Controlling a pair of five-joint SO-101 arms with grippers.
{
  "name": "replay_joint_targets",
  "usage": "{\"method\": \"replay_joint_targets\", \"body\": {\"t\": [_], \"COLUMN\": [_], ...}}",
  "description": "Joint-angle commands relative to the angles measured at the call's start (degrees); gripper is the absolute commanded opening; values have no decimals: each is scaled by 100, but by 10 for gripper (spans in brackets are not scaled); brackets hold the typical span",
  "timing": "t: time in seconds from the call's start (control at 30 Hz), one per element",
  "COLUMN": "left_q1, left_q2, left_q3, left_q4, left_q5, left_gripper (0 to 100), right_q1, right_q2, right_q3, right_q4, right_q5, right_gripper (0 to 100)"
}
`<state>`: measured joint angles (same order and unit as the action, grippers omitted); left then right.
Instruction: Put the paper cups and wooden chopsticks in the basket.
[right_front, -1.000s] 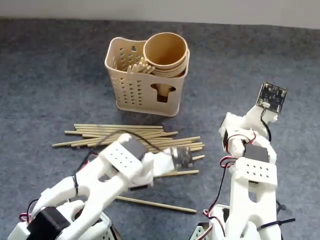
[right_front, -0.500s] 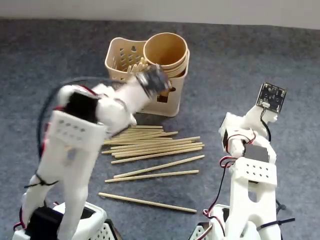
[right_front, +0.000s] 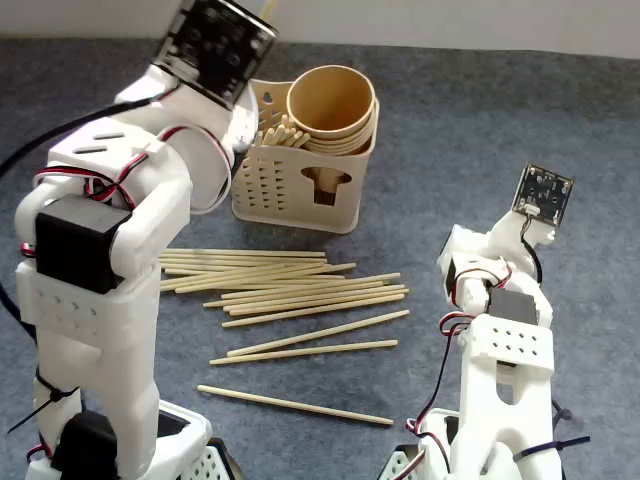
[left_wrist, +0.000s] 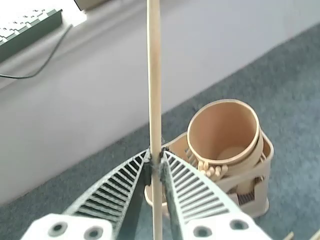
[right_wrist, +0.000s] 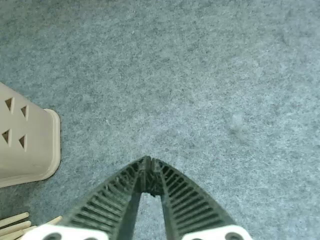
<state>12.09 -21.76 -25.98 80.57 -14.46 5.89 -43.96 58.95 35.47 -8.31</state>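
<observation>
- Wooden and pale, a single chopstick (left_wrist: 154, 75) is shown clamped upright between the tips of the left gripper (left_wrist: 157, 157). It is held in the air above the basket (left_wrist: 257, 200), which sits at the lower right of the left wrist view.
- In the high view the basket is placed at upper centre. The paper cups (right_front: 352, 138) are seen nested inside its right half, and a bundle of chopsticks (right_front: 280, 133) is stood in just beside them.
- The cup part of the job is judged done, and a share of the sticks has been delivered. The held stick has not yet been let go into the basket.
- The loose chopsticks (right_front: 290, 290) are spread across the middle of the high view, below the basket. Most are bunched side by side, a few are fanned toward the lower centre, and one lies apart nearest the bottom edge. Many trips are judged to be left.
- The right gripper (right_wrist: 148, 167) is pictured with its jaws together on nothing, poised over the grey carpet (right_front: 500, 150) near a corner of the basket.
</observation>
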Motion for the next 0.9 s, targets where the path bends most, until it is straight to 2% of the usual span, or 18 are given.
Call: {"method": "replay_joint_targets", "body": {"t": [0.0,0.27,0.73,0.87], "left_q1": [-48,-66,-435,-541], "left_q2": [-4,-40,-22,-13], "left_q3": [-233,576,3451,4198], "left_q4": [-914,-2611,-5952,-6400], "left_q5": [624,1468,1670,1662], "left_gripper": [6,6,7,14], "right_q1": [48,48,48,48], "right_q2": [-127,-127,-75,-92], "right_q3": [-57,-57,75,303], "right_q4": [-127,-127,-426,-875], "right_q5": [-44,-44,-44,-44], "right_gripper": [10,10,10,10]}}
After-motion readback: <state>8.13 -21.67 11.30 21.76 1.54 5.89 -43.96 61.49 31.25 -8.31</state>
